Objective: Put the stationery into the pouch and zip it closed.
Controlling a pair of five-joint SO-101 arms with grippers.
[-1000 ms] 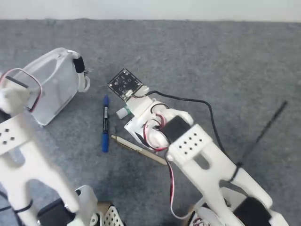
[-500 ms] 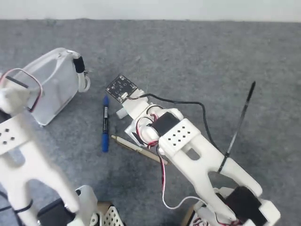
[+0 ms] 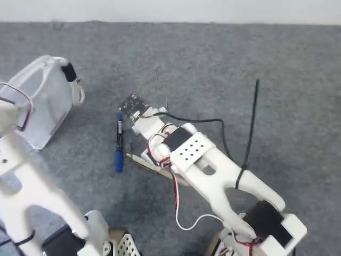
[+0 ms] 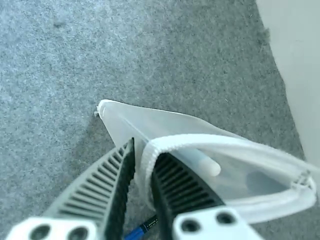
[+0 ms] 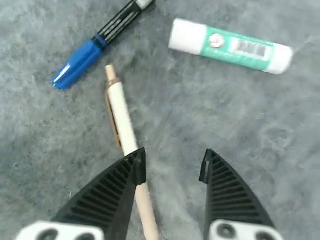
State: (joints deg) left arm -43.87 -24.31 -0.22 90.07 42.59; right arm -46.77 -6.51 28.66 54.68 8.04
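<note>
Left claw pinched narrow on the white zip rim of the clear pouch, mouth gaping beside the inner finger. Pouch at the far left of the grey carpet in the high view, lying tilted, black zip pull at its upper corner. Right claw about half open, gripping nothing, low over the carpet at the cream pen, one finger overlapping the barrel, the other well clear of it. Blue marker just beyond the pen's tan tip, black-and-white band on its body, print too small to read. Glue stick near the marker, apart from it: white tube, green label, barcode and round emblem, wording not legible. All three loose on the carpet, outside the pouch.
</note>
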